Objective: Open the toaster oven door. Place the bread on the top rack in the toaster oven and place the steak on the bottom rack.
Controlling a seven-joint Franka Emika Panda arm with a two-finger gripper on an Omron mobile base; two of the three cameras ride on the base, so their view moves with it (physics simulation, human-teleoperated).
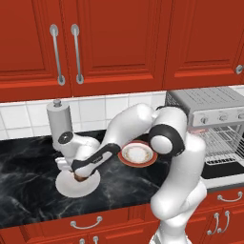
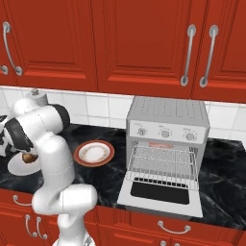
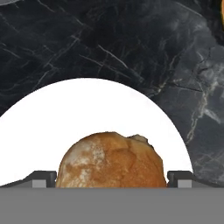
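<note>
The bread (image 3: 111,159), a lumpy brown roll, sits on a white plate (image 3: 87,109) at the left of the counter. My gripper (image 3: 111,179) is low over the plate, one fingertip on each side of the roll, closed on it. The left base view shows the gripper (image 1: 79,174) down on the bread (image 1: 81,178). The toaster oven (image 2: 168,113) stands to the right with its door (image 2: 161,192) dropped open and a wire rack (image 2: 163,163) showing. A thin pinkish-red strip (image 2: 161,144) that looks like the steak lies high in the cavity; which rack it is on I cannot tell.
A red-rimmed plate (image 2: 94,153) with a pale centre lies between the white plate (image 2: 17,167) and the oven. A paper-towel holder (image 1: 59,121) stands against the tiled wall behind the gripper. Red cabinets hang above the black marble counter (image 1: 28,162).
</note>
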